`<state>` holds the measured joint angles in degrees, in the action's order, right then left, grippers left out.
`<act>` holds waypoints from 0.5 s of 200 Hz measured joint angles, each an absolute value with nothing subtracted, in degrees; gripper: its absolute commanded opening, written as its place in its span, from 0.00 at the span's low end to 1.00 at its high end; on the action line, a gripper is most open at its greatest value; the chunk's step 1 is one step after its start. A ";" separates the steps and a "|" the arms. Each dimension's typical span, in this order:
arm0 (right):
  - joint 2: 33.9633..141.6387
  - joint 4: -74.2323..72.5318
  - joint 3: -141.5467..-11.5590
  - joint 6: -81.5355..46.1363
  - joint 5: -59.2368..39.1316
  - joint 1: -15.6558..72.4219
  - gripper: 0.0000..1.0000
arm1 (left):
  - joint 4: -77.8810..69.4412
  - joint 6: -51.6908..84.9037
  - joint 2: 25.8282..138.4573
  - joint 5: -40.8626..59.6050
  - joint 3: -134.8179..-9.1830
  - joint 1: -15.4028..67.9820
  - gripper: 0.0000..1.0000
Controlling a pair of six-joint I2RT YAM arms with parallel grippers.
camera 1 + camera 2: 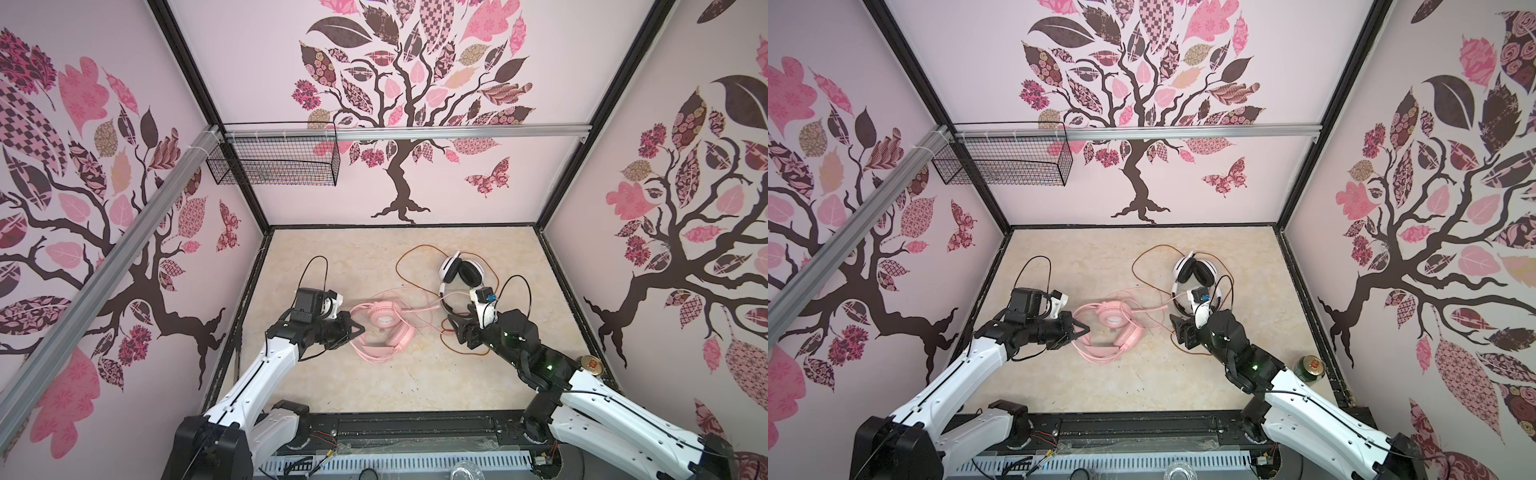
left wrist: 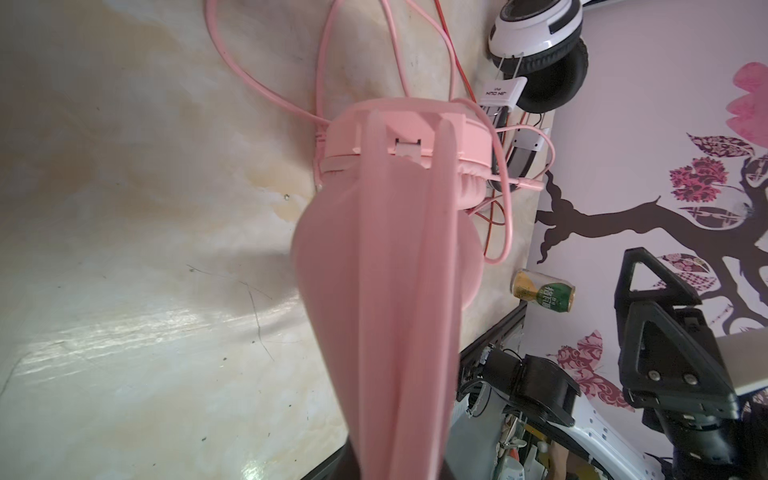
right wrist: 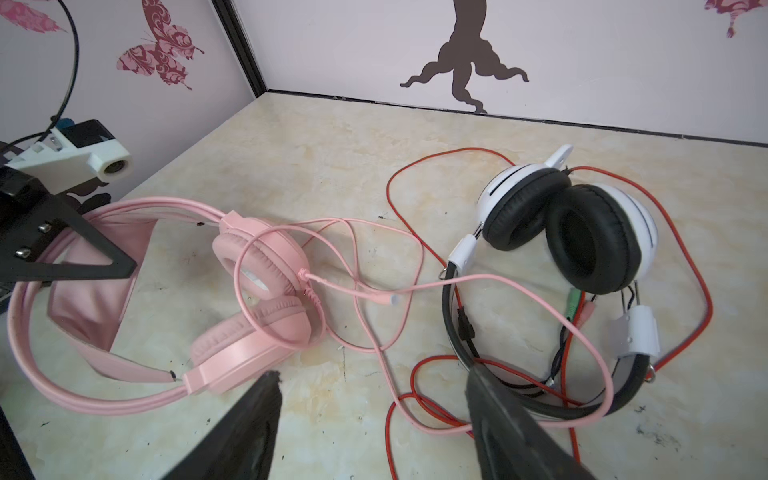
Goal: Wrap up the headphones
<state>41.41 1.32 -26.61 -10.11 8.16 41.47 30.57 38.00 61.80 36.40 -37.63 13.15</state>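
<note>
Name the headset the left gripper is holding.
The all-pink headset: the left gripper is shut on its headband. The white headset with black ear pads is in no grip; the right gripper by it stands open.

White headset (image 3: 511,178) — glossy plastic shells, matt leathery cushions; pink headset (image 3: 245,361) seemingly matt plastic.

Near tabletop (image 1: 395,386) free; tangled cables (image 3: 706,303) (pink, orange) block centre

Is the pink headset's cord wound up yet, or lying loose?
Loose. The pink cable sprawls in open loops over the table and across the band of the white headset.
</note>
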 measured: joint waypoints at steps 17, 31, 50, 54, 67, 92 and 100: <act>40.73 0.60 -24.82 -10.11 8.10 41.47 0.73 | 29.61 37.45 64.36 34.74 -37.67 13.15 0.00; 40.05 0.16 -23.44 -10.11 7.90 41.47 0.73 | 29.67 37.04 66.81 33.39 -37.69 13.15 0.02; 39.22 -0.21 -22.31 -10.13 7.60 41.47 0.73 | 30.70 36.12 69.95 31.29 -37.71 13.17 0.18; 39.03 -0.38 -22.15 -10.13 7.44 41.47 0.73 | 31.11 36.21 70.48 30.72 -37.74 13.17 0.19; 38.02 -0.82 -21.63 -10.17 7.07 41.47 0.73 | 32.91 35.53 72.05 29.06 -38.13 13.21 0.21; 35.75 -1.96 -20.58 -10.35 6.33 41.47 0.74 | 36.58 34.15 75.13 26.04 -40.77 13.50 0.30; 35.09 -2.28 -20.21 -10.41 6.09 41.47 0.74 | 37.54 33.95 76.09 25.15 -41.78 13.56 0.41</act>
<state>35.09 -2.28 -20.21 -10.41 6.09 41.47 37.54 33.95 76.09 25.15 -41.78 13.56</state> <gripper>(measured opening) 0.737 0.289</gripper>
